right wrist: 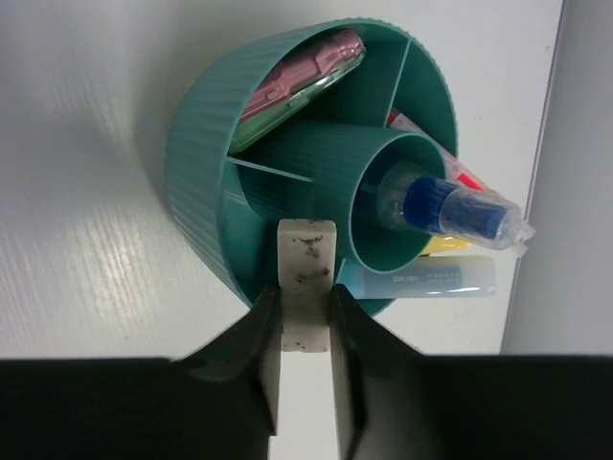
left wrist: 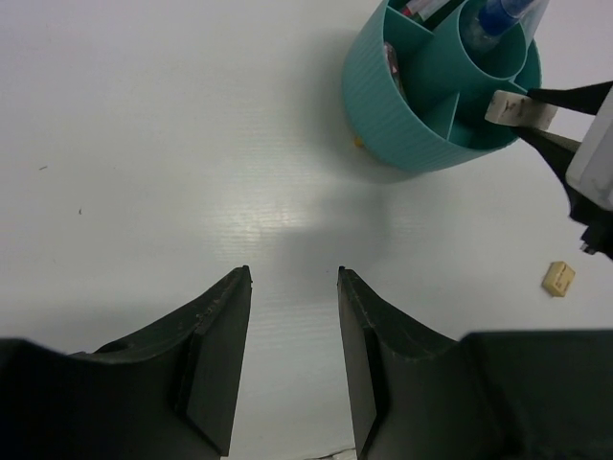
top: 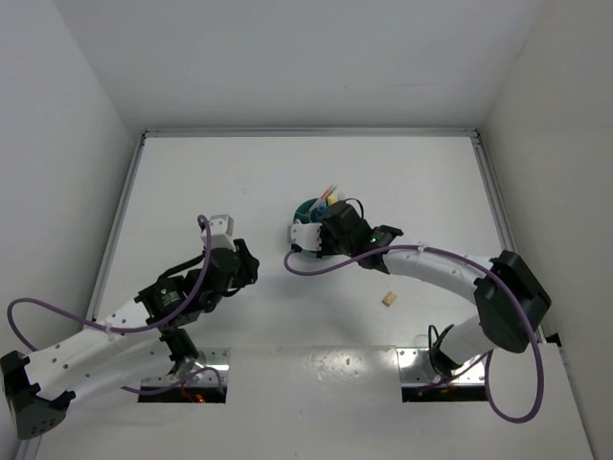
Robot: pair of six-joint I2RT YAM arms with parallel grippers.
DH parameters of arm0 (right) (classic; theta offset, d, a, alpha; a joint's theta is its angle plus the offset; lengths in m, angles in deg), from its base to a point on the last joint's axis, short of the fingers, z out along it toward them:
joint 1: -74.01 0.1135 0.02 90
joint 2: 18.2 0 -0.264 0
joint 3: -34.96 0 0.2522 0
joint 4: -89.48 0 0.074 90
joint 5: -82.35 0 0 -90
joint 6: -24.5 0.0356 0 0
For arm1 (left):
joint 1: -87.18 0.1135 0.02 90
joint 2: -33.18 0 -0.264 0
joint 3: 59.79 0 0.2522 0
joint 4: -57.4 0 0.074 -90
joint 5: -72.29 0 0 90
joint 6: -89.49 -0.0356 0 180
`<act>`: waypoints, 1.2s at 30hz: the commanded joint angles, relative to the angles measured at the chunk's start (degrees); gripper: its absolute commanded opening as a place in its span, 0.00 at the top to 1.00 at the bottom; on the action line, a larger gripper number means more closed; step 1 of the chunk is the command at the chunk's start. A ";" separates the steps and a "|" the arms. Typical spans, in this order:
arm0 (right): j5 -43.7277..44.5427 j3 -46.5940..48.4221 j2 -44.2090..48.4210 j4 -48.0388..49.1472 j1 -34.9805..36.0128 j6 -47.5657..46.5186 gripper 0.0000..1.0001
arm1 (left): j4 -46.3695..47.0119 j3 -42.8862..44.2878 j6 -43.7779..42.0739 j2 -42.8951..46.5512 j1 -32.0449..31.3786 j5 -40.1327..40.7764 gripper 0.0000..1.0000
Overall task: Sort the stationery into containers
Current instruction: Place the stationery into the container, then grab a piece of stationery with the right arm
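1. The grey eraser block (right wrist: 306,259) looks light and firm with a little give. Its rubbery sides should grip well, and I doubt a squeeze would hurt it
2. The sensible hold is across its two narrow flanks, and that is how the right gripper (right wrist: 306,299) has it: fingers closed snugly on the lower half, upper end poking out past the tips
3. That free end sits over the near rim of the teal organiser (right wrist: 201,144), at a ring compartment just beside the centre cup. I cannot tell whether it touches the rim
4. The centre cup already holds a blue marker (right wrist: 460,206), and a pink item (right wrist: 297,81) lies in the far ring section
5. A tan block (left wrist: 558,278) lies flat on the table (left wrist: 144,144), well apart from the organiser and from both claws. It is likely just as light, but it is low, so fingers must come right down beside it
6. The left gripper (left wrist: 294,278) hangs over bare table, jaws parted, nothing between them
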 commanded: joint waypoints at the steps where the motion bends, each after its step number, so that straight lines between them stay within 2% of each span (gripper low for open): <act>1: 0.56 -0.42 -1.62 3.75 0.30 -0.48 0.69 | 1.32 0.18 0.40 -0.49 -0.29 0.24 0.53; 8: 1.79 -1.73 -0.94 6.30 0.30 -0.48 0.49 | 1.32 -0.34 0.40 -0.49 -0.29 -0.81 0.53; 12: 0.92 -1.73 2.84 6.31 0.30 0.74 0.50 | 2.72 -0.35 0.40 -0.49 -0.29 -1.42 0.55; 13: 0.91 -1.73 3.72 5.70 0.30 1.44 0.53 | 3.34 -0.35 -0.21 -0.49 -0.29 -2.64 0.57; 14: 0.31 -1.21 4.60 5.69 0.30 1.97 0.69 | 4.13 -0.35 -0.21 -0.49 -0.29 -3.26 0.66; 15: 0.30 -0.51 5.40 5.69 0.30 2.93 0.89 | 6.40 -0.35 -0.91 -0.49 -0.29 -4.14 0.75; 16: 1.00 0.02 6.97 4.91 -0.31 4.16 1.00 | 7.64 -0.35 -2.31 -1.10 -0.29 -6.59 0.84; 17: 1.00 0.55 7.86 2.81 -0.31 5.04 1.00 | 9.91 -0.35 -2.93 -1.80 -0.29 -7.83 0.98; 18: 1.00 0.55 8.91 1.05 -0.84 5.05 1.00 | 10.72 -0.35 -3.46 -1.81 -0.29 -8.80 1.00; 19: 0.22 0.55 11.18 -2.01 -0.84 4.18 1.00 | 11.42 -0.35 -4.25 -2.68 -0.29 -9.68 1.00; 22: -6.27 -0.67 17.93 -15.63 -1.37 -6.95 0.99 | 12.57 0.18 -5.48 -3.39 -0.29 -10.92 1.00; 23: -7.34 -3.03 19.89 -19.41 -2.06 -16.04 0.97 | 12.57 0.18 -5.49 -3.91 -0.29 -10.92 1.00; 25: -6.83 -7.24 23.58 -26.81 -3.47 -23.30 0.91 | 12.57 0.18 -5.49 -3.92 -0.29 -10.40 1.00; 27: -6.12 -7.27 24.56 -33.57 -4.09 -26.32 0.85 | 12.57 0.18 -5.49 -3.92 -0.29 -10.39 0.86; 28: -6.12 -8.23 23.43 -35.42 -4.79 -27.02 0.83 | 12.57 0.18 -5.49 -3.39 -0.29 -10.39 0.77; 29: -6.12 -9.11 22.90 -36.49 -4.80 -27.55 0.80 | 12.57 0.18 -5.49 -3.39 -0.29 -10.39 0.64; 30: -6.73 -10.25 22.20 -37.19 -5.40 -27.55 0.79 | 12.57 0.18 -5.49 -3.39 -0.29 -10.39 0.59; 32: -8.04 -13.76 21.66 -37.73 -5.41 -28.26 0.79 | 12.57 0.18 -5.49 -3.39 -0.29 -10.39 0.57; 33: -10.57 -15.17 20.71 -38.60 -5.41 -28.95 0.74 | 12.57 0.18 -5.49 -3.39 -0.29 -10.39 0.55; 36: -13.41 -17.89 19.30 -38.08 -5.41 -30.27 0.73 | 12.05 0.18 -5.49 -2.87 -0.29 -10.39 0.55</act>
